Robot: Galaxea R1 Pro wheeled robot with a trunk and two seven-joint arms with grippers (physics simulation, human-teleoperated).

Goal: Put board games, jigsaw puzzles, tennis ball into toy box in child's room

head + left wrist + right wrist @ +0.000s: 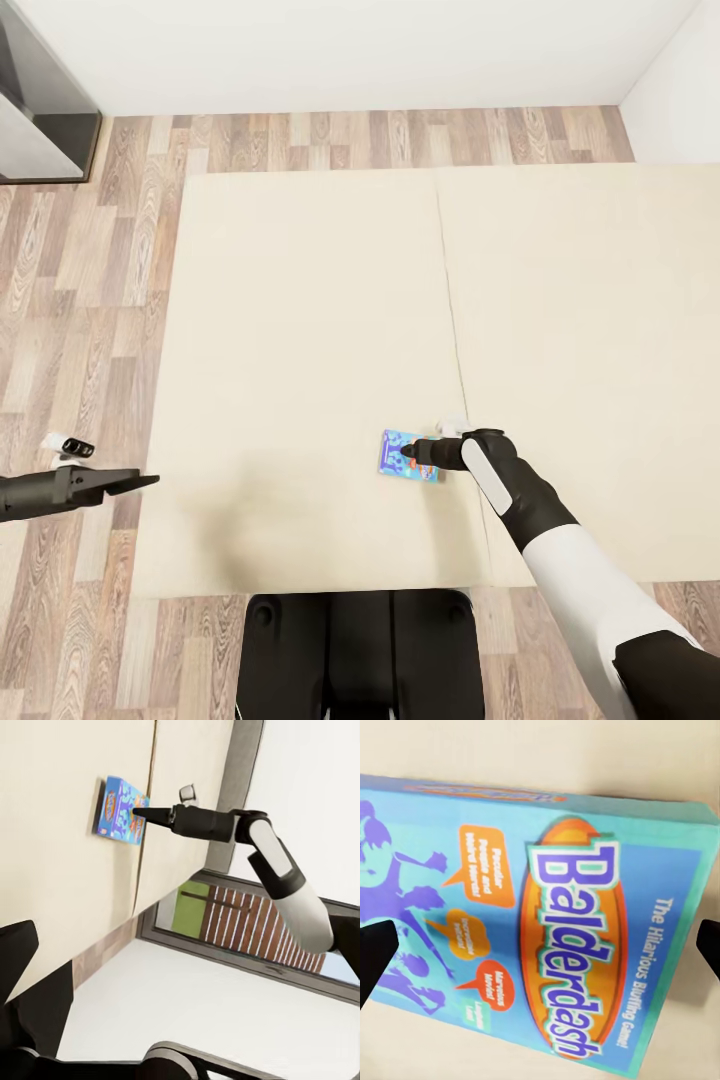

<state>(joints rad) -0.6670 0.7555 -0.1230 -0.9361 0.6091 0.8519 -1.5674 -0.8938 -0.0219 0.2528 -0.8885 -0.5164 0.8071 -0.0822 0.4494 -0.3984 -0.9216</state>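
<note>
A small blue board game (pixel 402 455) printed "Balderdash" lies flat on the beige mattress of the bed (pixel 300 320), near its front edge. My right gripper (pixel 410 453) hovers right over the box's right part. It is open, and the right wrist view shows the board game (pixel 547 930) close up, with one dark fingertip at each side and neither touching it. The left wrist view shows the board game (pixel 120 810) with the right gripper (pixel 139 814) pointing at it. My left gripper (pixel 140 482) hangs open over the floor to the left of the bed, holding nothing.
Wood-plank floor (pixel 80 300) surrounds the bed on the left and far sides. A dark grey piece of furniture (pixel 40 110) stands at the far left by the white wall (pixel 350 50). My black base (pixel 360 650) is against the bed's front edge.
</note>
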